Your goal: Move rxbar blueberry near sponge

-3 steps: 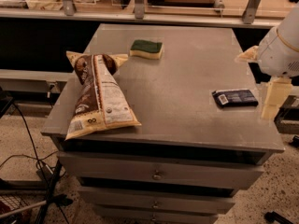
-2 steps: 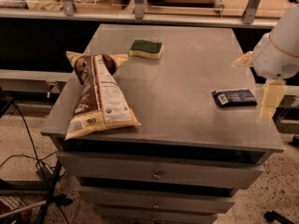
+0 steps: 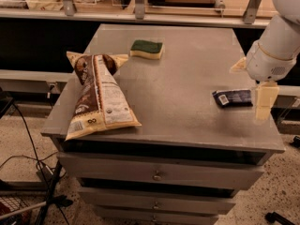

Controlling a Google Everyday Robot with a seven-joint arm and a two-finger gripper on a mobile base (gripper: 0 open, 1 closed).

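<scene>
The rxbar blueberry [image 3: 233, 98] is a small dark navy bar with a white label patch at its left end. It lies flat near the right edge of the grey table [image 3: 178, 83]. The sponge [image 3: 147, 48], green top over yellow body, lies at the back middle of the table. My gripper [image 3: 253, 83] hangs from the white arm at the right, just right of and above the bar. It is open, with one cream finger [image 3: 265, 100] right of the bar and the other [image 3: 239, 65] behind it. It holds nothing.
A large brown-and-white snack bag [image 3: 98, 95] lies on the table's left side. The table sits on a drawer cabinet [image 3: 159, 175]. A shelf with rails [image 3: 140, 8] runs behind the table. Cables [image 3: 28, 163] lie on the floor at the left.
The gripper and arm have shifted a little to the left, closer to the bar. The bar, sponge and bag have not moved.
</scene>
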